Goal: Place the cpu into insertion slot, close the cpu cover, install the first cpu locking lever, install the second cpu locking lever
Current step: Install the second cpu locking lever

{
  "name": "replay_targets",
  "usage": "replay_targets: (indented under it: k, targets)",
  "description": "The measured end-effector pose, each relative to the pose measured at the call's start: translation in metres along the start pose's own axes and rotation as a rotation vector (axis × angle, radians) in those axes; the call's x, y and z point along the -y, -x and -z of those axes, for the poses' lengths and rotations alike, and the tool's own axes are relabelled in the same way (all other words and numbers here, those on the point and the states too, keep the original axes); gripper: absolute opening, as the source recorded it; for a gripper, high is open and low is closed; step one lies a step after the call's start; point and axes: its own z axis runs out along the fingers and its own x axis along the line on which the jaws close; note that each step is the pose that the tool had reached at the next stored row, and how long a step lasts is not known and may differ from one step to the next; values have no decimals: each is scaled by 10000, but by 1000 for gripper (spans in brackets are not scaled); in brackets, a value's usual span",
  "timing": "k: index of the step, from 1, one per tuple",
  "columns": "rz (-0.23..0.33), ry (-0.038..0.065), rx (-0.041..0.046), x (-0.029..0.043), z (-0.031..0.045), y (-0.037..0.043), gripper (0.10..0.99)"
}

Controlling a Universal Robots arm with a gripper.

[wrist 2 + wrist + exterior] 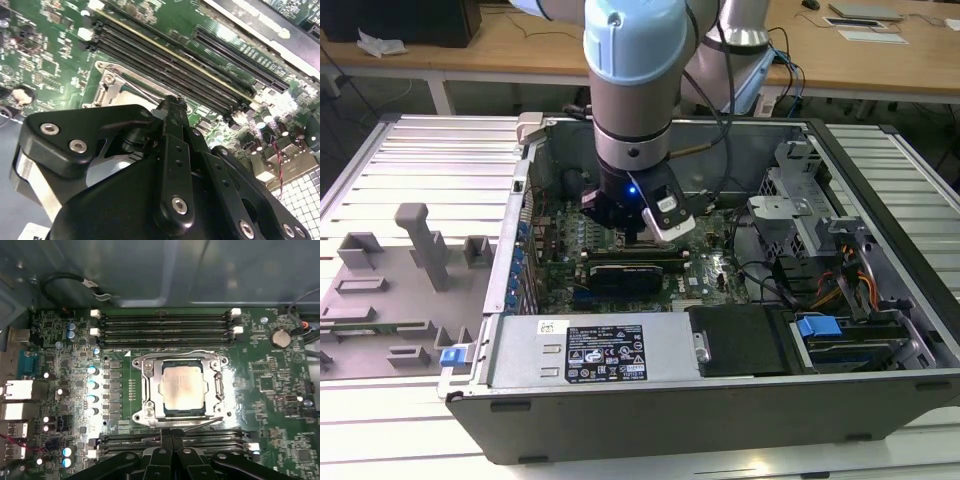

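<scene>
In the first wrist view the cpu (pixel 182 389), with its silvery-beige top, lies flat in the insertion slot (pixel 183 413). The grey metal cpu cover (pixel 216 386) is folded down around it. One thin wire lever (pixel 182 351) runs along one side of the socket. On the opposite side, a second lever (pixel 199 423) slants just in front of my gripper (pixel 172 436). The black fingers are pressed together with nothing visible between them. In the second wrist view the gripper (pixel 172 104) hangs at the edge of the socket (pixel 117 90). The exterior view shows the gripper (pixel 638 238) low inside the open computer case.
Long black memory slots (pixel 165 327) flank the socket on both sides. A black expansion card (pixel 630 270) and the power supply (pixel 600 350) lie toward the case front. Cables and drive bays (pixel 820 290) crowd the exterior view's right. A grey fixture tray (pixel 400 290) sits outside at its left.
</scene>
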Motion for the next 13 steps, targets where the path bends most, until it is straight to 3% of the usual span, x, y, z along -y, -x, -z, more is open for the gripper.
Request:
replay_targets:
  k: [3, 6, 8, 13]
  targets:
    - [-23, 0, 2, 17, -63, -92, 106]
    - [-25, 29, 2, 23, -87, -129, 106]
    - [-30, 159, -2, 30, -110, -160, 106]
    - [-42, 369, -7, 51, -188, -178, 106]
